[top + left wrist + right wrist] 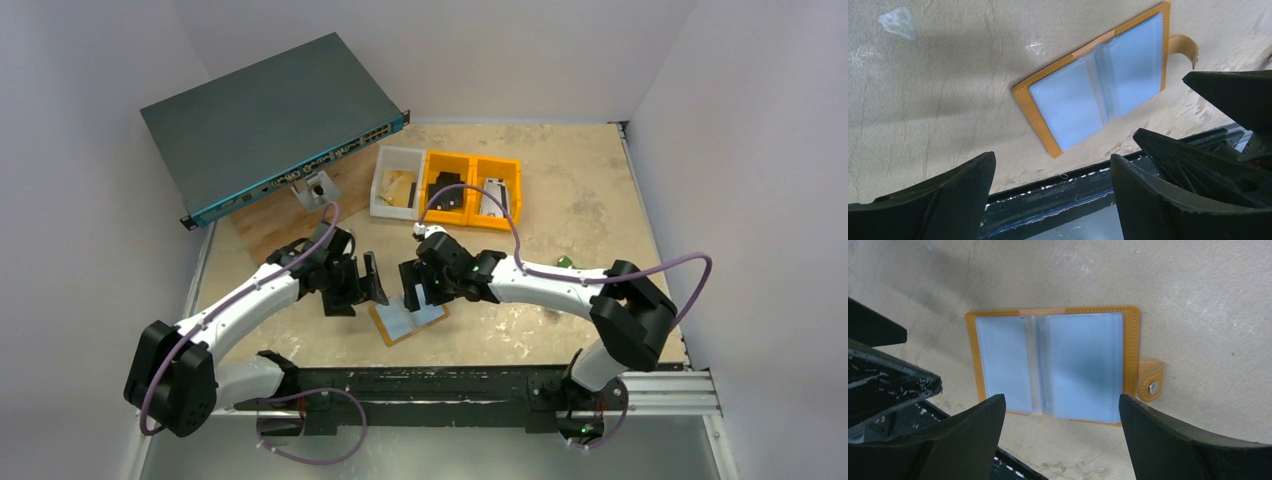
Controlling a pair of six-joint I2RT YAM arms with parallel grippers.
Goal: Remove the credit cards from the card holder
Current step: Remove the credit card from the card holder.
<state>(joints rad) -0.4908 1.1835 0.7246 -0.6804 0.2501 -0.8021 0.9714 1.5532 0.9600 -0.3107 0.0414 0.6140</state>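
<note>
Once spread flat, treat the card holder (410,318) as ready for extraction. Location: on the tabletop (560,330), close to the near edge, roughly midway between the two near corners. Pale blue-grey inside facing up; snap tab (1150,381) loose at one outer side.

Step in hand, by judgement: opening complete, withdrawal of the first card not yet begun. No card visible outside the holder. Contents of the clear sleeves (1083,360) not distinguishable; sleeve-mouth direction not discernible.

Left gripper (372,285): jaws parted wide, empty, poised just beside the holder's left edge. Right gripper (412,285): jaws likewise parted, empty, poised over the far right part, apparently clear of the leather.

Next move, as a judgement:
- Pin one half of the holder with one gripper.
- Lower the other to a sleeve opening at a shallow angle.
- Narrow the jaws, pinch an exposed card edge, and draw out in line with the sleeve.

Expect thin, slick plastic lying flush. Avoid lifting the whole holder with the card.
</note>
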